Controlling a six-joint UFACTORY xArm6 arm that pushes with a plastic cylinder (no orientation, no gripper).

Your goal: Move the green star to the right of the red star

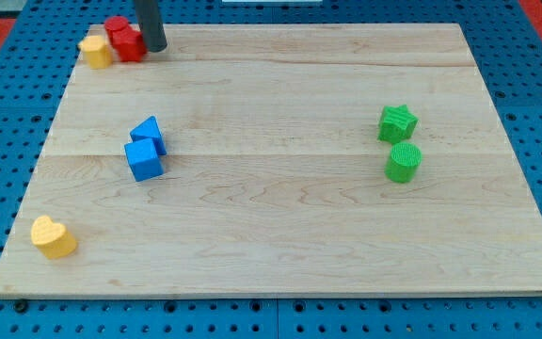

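Blocks on the counter [280, 235]: 2 green, 2 blue, 2 yellow, 2 red; my tip [154, 47] touches a red block [123, 39]; no end effector shows.

2 green blocks [398, 122], 2 blue [144, 159], 2 yellow [53, 236], 2 red [122, 38].

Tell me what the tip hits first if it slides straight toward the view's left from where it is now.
My tip sits at the board's top left, right beside a red block, so that block comes first. Just beyond it lies a yellow block, which would probably be pushed along too. Whether tip and red block already touch is unclear.
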